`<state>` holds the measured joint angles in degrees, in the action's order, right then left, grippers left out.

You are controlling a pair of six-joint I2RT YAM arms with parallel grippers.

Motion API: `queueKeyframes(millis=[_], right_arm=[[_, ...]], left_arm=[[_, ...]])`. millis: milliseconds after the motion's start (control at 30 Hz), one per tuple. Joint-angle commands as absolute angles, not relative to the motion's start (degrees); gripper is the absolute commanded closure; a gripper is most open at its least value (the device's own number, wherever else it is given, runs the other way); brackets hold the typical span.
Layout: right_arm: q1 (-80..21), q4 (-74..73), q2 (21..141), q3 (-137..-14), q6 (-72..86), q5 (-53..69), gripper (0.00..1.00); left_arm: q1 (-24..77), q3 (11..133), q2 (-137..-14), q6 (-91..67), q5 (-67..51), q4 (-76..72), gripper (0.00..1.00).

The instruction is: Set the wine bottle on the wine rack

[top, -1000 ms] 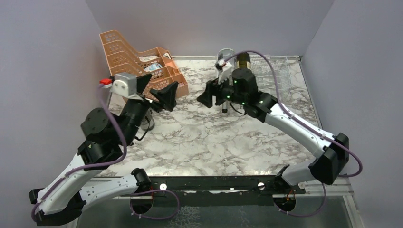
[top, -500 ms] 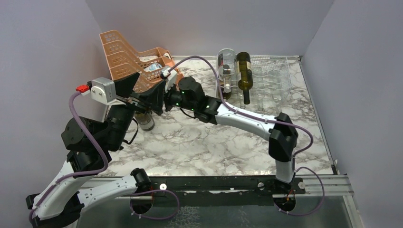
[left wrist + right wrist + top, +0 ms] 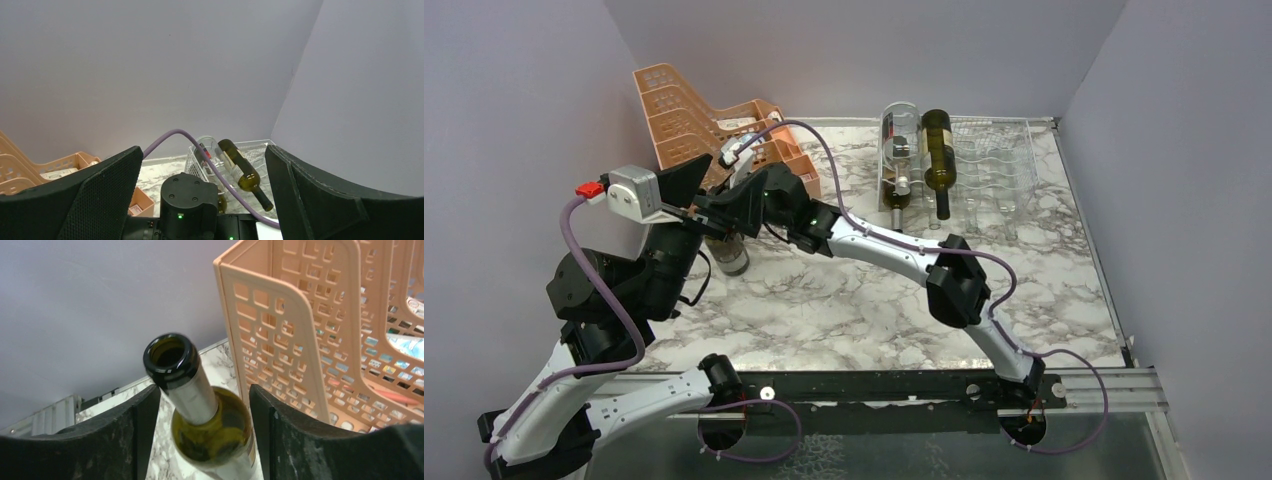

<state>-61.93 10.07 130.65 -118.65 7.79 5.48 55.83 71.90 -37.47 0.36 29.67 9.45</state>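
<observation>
A green wine bottle [image 3: 210,430] stands upright on the marble table beside the orange trays; its lower part shows in the top view [image 3: 734,262]. My right gripper [image 3: 202,390] is open, one finger on each side of the bottle's shoulder, with gaps on both sides. In the top view the right gripper [image 3: 727,225] is mostly hidden under my left gripper [image 3: 719,195]. The left gripper [image 3: 203,155] is open and empty, raised above the bottle. The wire wine rack [image 3: 999,165] at the back right holds a clear bottle [image 3: 902,140] and a dark green bottle [image 3: 937,150].
Orange perforated stacked trays [image 3: 714,125] stand at the back left, close to the standing bottle, and fill the right of the right wrist view [image 3: 310,340]. The right arm [image 3: 894,245] stretches across the table's middle. Grey walls enclose the table on three sides.
My right arm has swung from the rack across to the left and now straddles the standing bottle. The dark green bottle stays on the rack. The left gripper has drawn back a little.
</observation>
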Motion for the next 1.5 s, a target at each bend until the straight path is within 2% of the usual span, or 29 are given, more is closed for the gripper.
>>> queueKeyframes(millis=[0, 167, 367, 500, 900, 1200, 1467], right_arm=[[-62.6, 10.8, 133.5, -124.3, 6.0, 5.0, 0.4], [-63.1, 11.6, 134.2, -124.7, 3.6, 3.6, 0.51], [-63.7, 16.2, 129.3, -117.4, 0.3, -0.9, 0.79], [-63.8, 19.7, 123.1, -110.5, -1.2, -4.8, 0.84], [-63.9, 26.0, 101.9, -86.9, -3.3, -17.4, 0.93], [-63.9, 22.5, 86.6, -74.5, -2.7, -27.0, 0.96], [-63.9, 12.7, 73.8, -66.7, 1.0, -35.4, 0.97]], left_arm=[[55.6, 73.2, -37.1, 1.1, 31.0, 9.5, 0.01], [55.6, 73.1, -37.4, 1.1, 31.5, 9.6, 0.01], [55.6, 72.9, -37.3, 1.1, 32.1, 9.4, 0.01], [55.6, 72.9, -37.7, 1.6, 32.2, 9.0, 0.01], [55.6, 70.6, -38.1, 1.1, 33.2, 9.1, 0.02], [55.7, 67.9, -38.6, -1.0, 33.7, 10.2, 0.02], [55.6, 58.2, -39.2, -7.9, 32.1, 12.7, 0.01]])
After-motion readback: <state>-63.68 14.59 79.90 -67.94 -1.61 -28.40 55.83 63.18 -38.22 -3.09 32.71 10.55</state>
